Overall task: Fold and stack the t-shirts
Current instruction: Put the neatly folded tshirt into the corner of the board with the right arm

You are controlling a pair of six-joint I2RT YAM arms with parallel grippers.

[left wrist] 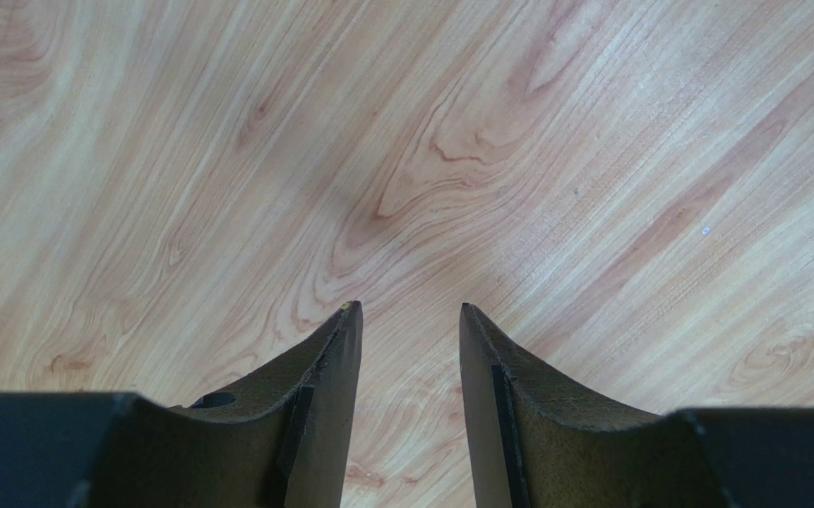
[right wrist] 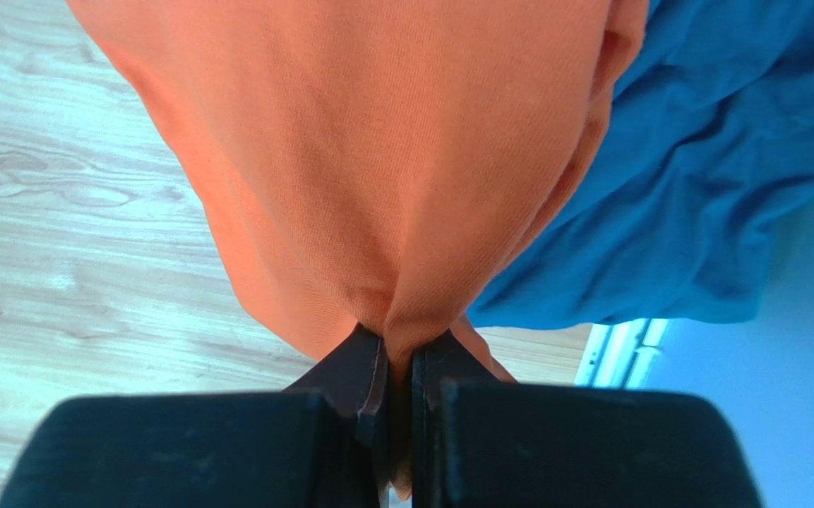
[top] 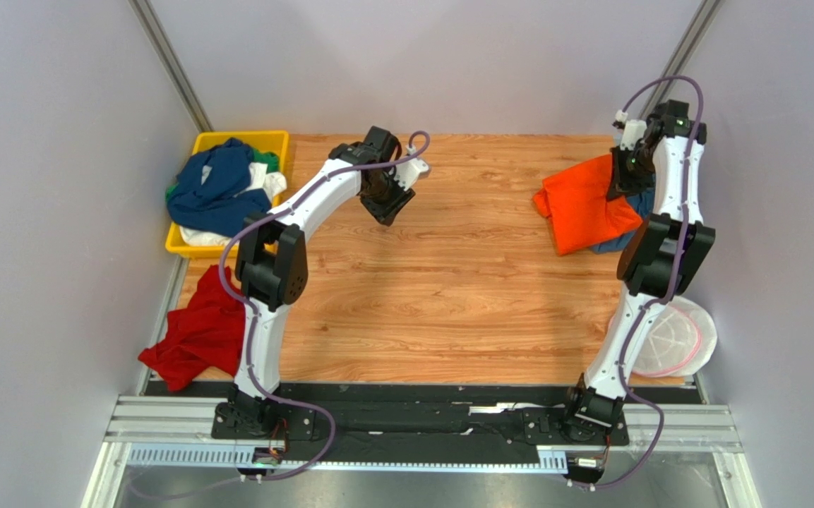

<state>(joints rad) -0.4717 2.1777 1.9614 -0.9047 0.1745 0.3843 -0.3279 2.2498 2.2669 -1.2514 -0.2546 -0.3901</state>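
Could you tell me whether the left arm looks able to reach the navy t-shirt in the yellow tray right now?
Probably yes. The left gripper hangs open and empty close beside the yellow tray, and the navy t-shirt lies on top in it, with nothing between them.

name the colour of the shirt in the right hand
Orange shirt, best in right wrist view.

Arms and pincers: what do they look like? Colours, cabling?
Left arm and right arm: white links, black joints and bases, a lilac cable looping along each. Left pincer and right pincer: two dark tapered fingers on black blocks. No markings visible.
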